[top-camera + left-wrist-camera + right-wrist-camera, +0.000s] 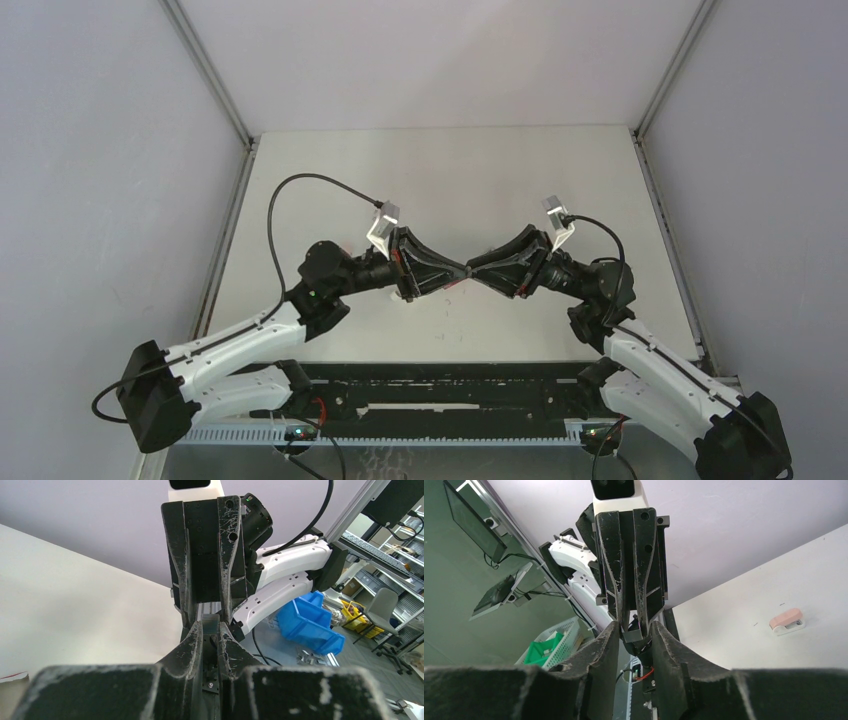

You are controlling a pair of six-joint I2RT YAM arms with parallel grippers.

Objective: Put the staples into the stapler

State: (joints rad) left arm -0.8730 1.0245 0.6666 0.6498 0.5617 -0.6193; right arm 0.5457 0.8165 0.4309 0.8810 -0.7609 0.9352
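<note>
My left gripper and right gripper meet tip to tip above the middle of the table. A short silvery-grey staple strip sits pinched between my left fingertips. It also shows in the right wrist view. My right fingers stand a little wider than the strip and straddle it. A small pink-and-white object, apparently the stapler, lies on the table beyond. A red-and-white edge, perhaps the staple box, shows at the frame's lower left; its tray is hidden.
Grey walls enclose the table on the left, back and right. A black rail runs along the near edge between the arm bases. Off the table are blue bins and a white basket.
</note>
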